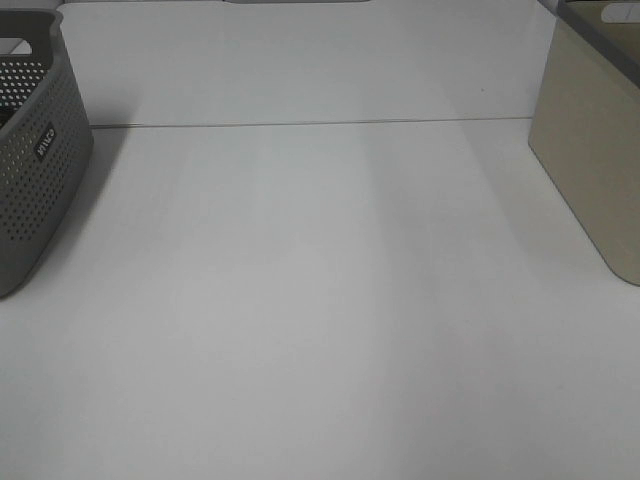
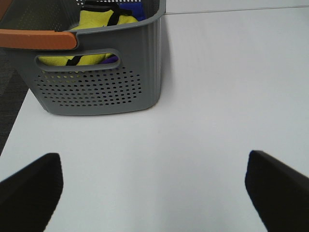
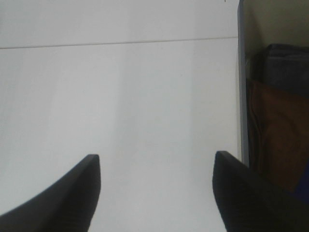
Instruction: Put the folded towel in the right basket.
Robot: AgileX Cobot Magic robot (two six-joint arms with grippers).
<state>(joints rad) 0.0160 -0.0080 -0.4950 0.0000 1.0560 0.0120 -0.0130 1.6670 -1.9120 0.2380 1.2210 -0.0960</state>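
Exterior high shows the broad white tabletop (image 1: 320,330) with nothing lying on its open middle, and no arm in that view. At about three o'clock stands the beige straight-walled plastic basket (image 1: 590,170), the right basket of the task; at nine o'clock sits the grey perforated plastic basket (image 1: 35,170).

No folded towel lies on the table in any view. The right wrist view looks down into the beige basket (image 3: 251,48), where brown folded cloth (image 3: 280,130) and dark grey-blue cloth (image 3: 287,67) lie stacked; one of these may be the towel, already home, though that cannot be confirmed. The left wrist view shows the grey basket (image 2: 101,82) with an orange handle (image 2: 36,38), holding yellow fabric (image 2: 99,21) and a scrap of blue.

The left gripper (image 2: 154,188) has its fingers spread wide with bare table between them, gripping nothing. The right gripper (image 3: 157,193) is likewise wide apart and empty, just beside the beige basket's wall.

The sensible course, judged from this, is to confirm the towel rests fully below the rim, and keep both arms clear of the basket walls.

Only one label shows: a small dark tag (image 1: 45,142) on the grey basket's side, with pale lettering too blurred to read.
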